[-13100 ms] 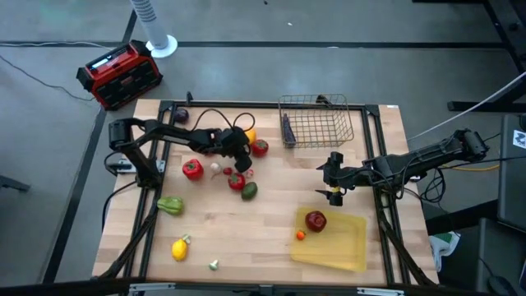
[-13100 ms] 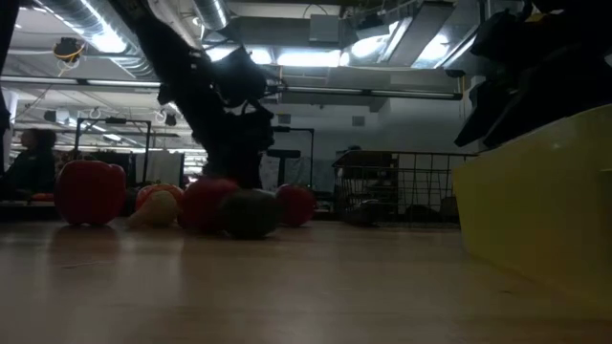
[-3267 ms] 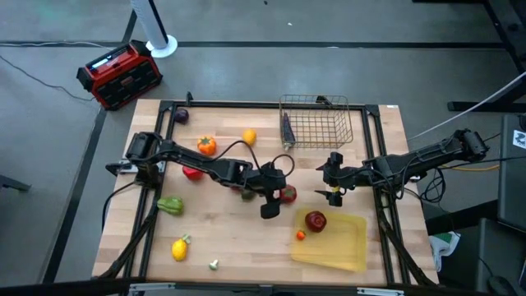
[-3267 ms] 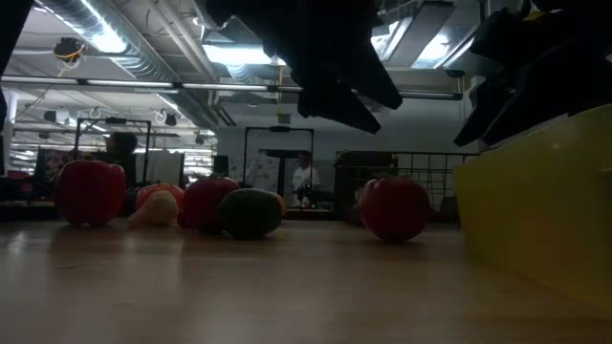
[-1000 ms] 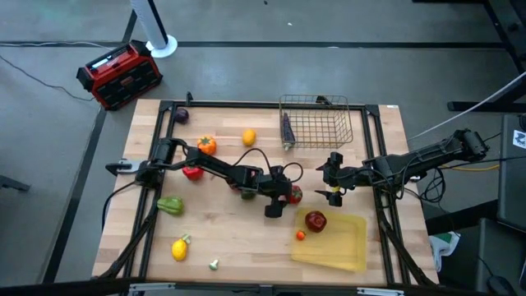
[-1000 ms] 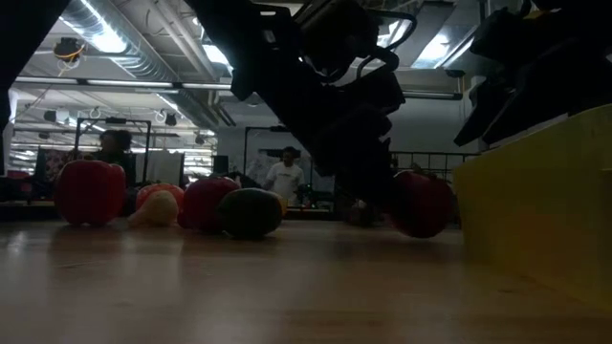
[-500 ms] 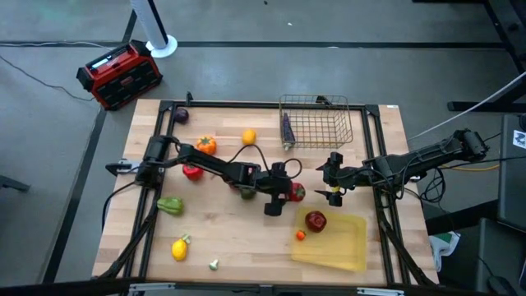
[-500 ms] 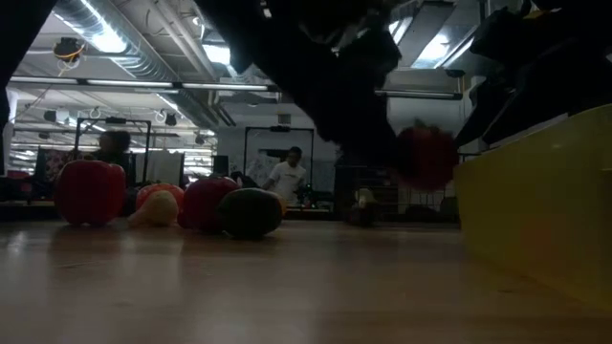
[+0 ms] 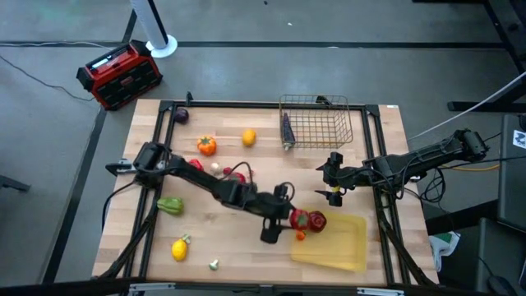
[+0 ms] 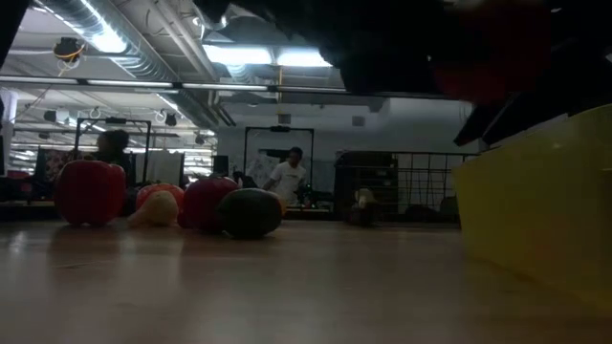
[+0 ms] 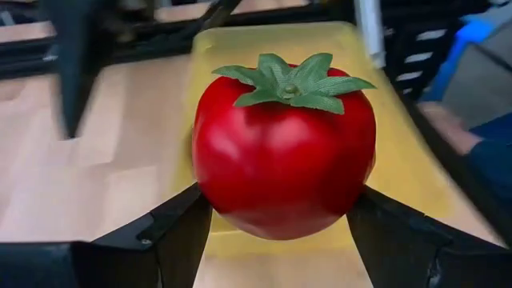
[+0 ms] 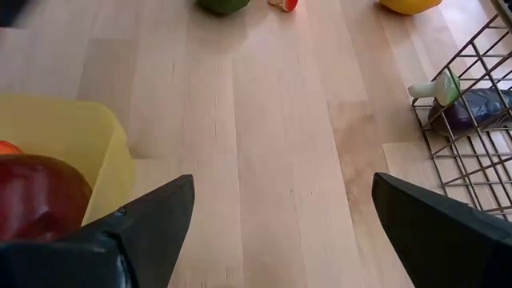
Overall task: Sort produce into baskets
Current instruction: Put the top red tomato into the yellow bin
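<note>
My left gripper (image 9: 294,220) is shut on a red toy tomato (image 11: 284,152) with a green calyx, at the left edge of the yellow tray (image 9: 345,242). A red apple (image 9: 317,220) and a small orange piece (image 9: 301,235) lie in the tray. The wire basket (image 9: 316,123) stands at the far side with a purple eggplant (image 9: 287,129) inside. My right gripper (image 9: 333,182) hangs open and empty between basket and tray. My left gripper pinches the tomato's two opposite sides (image 11: 210,210) between its two fingers (image 11: 180,228). The fingers come from the table's left. The tomato sits upright, calyx up, lifted clear above the tray's left edge (image 11: 196,104).
Loose produce lies on the table's left half: an orange pepper (image 9: 206,145), an orange (image 9: 249,137), a green pepper (image 9: 170,205), a lemon (image 9: 179,247), a mushroom (image 9: 214,264), a red pepper (image 10: 91,191). A red-and-black box (image 9: 119,74) sits off the table, far left.
My left gripper has gone toward the table's near edge and a little right, to the tray's left edge, now shut on the tomato. The tomato has been lifted off the table and risen high in the low view.
</note>
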Action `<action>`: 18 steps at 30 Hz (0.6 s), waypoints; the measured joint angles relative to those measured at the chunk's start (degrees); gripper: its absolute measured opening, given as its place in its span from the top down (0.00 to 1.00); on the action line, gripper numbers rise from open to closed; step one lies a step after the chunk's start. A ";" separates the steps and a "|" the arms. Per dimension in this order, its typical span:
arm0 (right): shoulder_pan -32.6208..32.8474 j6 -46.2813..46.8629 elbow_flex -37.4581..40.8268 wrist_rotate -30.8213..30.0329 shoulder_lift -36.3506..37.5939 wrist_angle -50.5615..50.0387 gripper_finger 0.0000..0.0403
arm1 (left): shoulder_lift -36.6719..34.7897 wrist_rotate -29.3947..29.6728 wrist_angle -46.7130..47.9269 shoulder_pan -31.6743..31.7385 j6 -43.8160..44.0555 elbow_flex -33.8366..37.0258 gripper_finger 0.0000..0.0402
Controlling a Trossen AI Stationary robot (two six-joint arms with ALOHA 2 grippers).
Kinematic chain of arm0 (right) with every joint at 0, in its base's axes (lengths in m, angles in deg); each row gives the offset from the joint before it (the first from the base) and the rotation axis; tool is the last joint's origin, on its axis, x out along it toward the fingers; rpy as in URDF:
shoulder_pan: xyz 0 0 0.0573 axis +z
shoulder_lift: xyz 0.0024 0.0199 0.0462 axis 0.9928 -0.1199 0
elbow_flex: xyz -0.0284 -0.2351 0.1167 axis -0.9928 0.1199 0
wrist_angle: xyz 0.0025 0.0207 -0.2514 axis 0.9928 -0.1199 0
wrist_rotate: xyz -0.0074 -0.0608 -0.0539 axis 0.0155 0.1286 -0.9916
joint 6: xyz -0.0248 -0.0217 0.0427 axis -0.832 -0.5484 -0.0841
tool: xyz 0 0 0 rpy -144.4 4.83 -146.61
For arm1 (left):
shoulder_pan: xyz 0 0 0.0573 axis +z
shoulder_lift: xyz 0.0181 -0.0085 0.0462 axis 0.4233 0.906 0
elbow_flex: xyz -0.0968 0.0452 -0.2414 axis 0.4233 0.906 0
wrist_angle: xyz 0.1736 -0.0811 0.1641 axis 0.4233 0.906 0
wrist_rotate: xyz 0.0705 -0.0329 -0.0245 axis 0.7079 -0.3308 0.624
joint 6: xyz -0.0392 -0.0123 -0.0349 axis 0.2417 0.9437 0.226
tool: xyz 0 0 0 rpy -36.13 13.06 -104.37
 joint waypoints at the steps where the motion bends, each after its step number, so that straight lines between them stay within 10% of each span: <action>1: 0.00 -0.01 0.00 0.01 0.00 -0.02 0.07 | 0.04 0.00 -0.61 -0.69 0.23 0.00 0.32; 18: 0.00 0.01 -0.02 0.00 0.02 0.03 0.07 | 6.94 -0.01 -15.64 -3.69 0.47 -0.02 0.32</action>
